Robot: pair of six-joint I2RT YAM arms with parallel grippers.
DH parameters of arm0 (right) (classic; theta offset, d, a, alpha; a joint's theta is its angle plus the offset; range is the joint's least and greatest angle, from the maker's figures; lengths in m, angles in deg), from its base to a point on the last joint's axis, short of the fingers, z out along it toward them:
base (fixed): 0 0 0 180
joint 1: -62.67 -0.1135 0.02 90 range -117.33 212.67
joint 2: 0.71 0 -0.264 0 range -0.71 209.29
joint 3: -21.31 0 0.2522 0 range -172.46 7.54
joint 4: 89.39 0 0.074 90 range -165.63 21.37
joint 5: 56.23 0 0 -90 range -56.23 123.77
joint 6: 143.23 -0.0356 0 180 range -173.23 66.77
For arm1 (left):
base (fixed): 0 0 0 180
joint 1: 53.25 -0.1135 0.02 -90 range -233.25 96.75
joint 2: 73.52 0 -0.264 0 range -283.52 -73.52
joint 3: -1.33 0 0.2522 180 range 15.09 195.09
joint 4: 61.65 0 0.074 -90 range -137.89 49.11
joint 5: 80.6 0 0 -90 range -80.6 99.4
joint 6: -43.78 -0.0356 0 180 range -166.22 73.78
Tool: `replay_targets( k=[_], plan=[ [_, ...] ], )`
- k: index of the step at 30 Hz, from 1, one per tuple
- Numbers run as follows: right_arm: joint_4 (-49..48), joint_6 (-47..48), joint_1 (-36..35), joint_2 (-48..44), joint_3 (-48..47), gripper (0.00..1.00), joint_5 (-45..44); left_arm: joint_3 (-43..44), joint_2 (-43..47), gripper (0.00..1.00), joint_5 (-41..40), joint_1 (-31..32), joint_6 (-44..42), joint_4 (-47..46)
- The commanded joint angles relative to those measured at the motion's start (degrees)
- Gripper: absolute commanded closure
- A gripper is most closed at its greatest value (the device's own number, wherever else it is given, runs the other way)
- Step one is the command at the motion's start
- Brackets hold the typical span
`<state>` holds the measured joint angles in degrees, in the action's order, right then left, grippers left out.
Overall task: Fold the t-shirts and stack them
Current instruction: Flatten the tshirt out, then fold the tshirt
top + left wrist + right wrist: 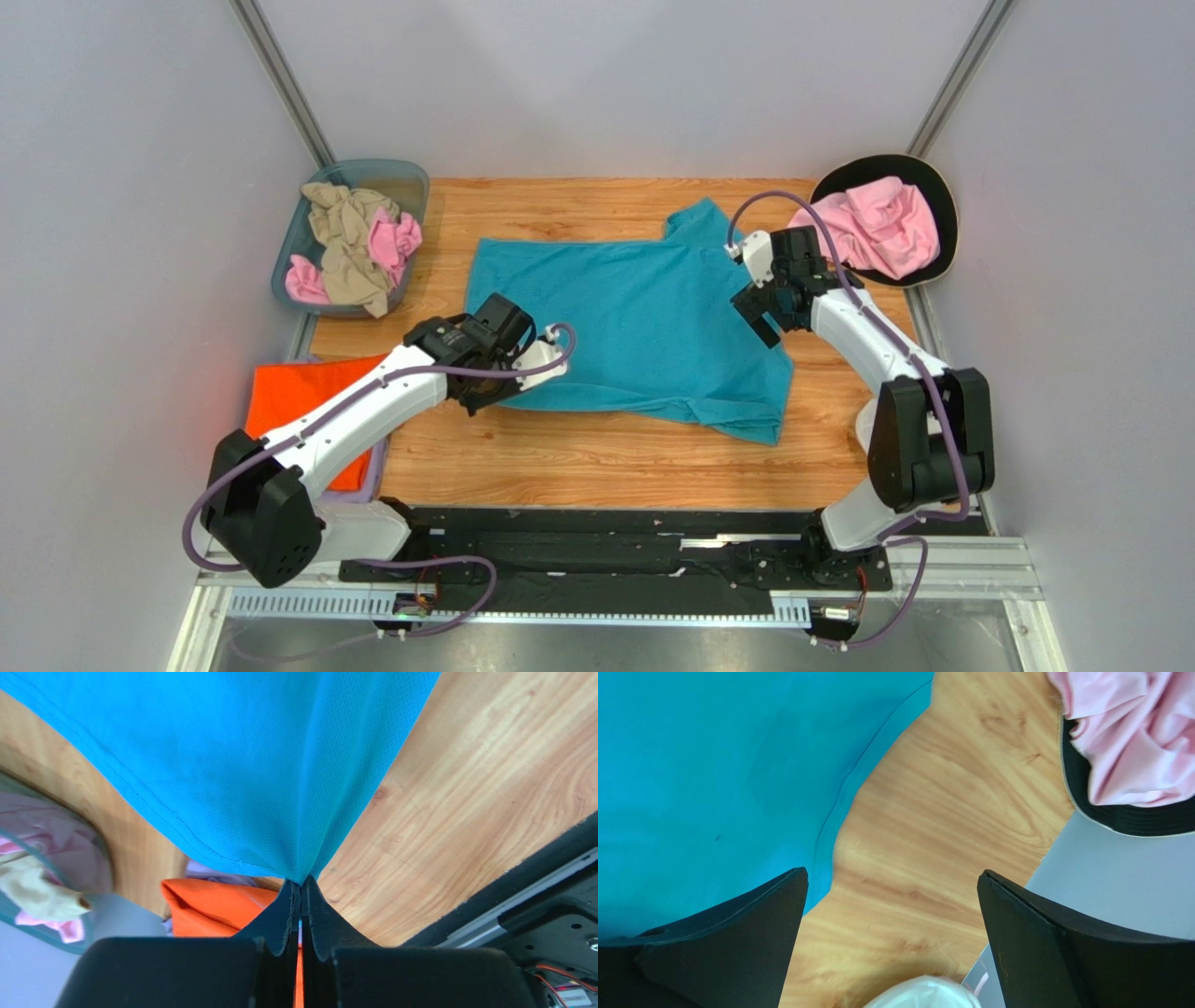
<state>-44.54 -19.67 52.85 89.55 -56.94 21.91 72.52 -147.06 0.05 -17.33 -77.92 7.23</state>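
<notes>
A teal t-shirt lies spread on the wooden table, with one sleeve toward the back. My left gripper is at its near-left corner. In the left wrist view the gripper is shut on the teal cloth, which hangs taut from the fingertips. My right gripper is open over the shirt's right edge. In the right wrist view the gripper is wide apart and empty, with the teal cloth on its left and bare wood between the fingers.
A folded orange shirt lies on a folded lavender shirt at the near left; it also shows in the left wrist view. A blue bin at the back left holds beige and pink clothes. A black round basket at the back right holds a pink shirt.
</notes>
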Motion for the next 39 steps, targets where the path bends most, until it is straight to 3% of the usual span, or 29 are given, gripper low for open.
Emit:
replay_targets(
  k=[1,5,15,18,39],
  plan=[
    [13.08,1.50,-0.54,-7.44,0.24,0.03,9.64,-3.11,1.03,1.00,0.47,0.82,3.40,0.18],
    [18.21,1.86,-1.25,-13.51,4.10,0.05,16.24,-4.78,-1.34,1.00,0.56,0.90,3.40,-1.93],
    [19.99,4.58,-7.30,-23.90,18.95,0.14,17.75,-5.31,-6.44,1.00,0.56,0.90,3.14,-5.89],
    [17.96,4.23,-7.49,-23.55,20.89,0.21,17.30,-5.13,-7.49,1.00,0.64,0.82,3.31,-6.24],
    [7.84,5.55,-7.40,-13.27,21.25,0.40,16.34,-6.37,-9.61,1.00,-0.50,0.82,3.49,-7.56]
  ],
)
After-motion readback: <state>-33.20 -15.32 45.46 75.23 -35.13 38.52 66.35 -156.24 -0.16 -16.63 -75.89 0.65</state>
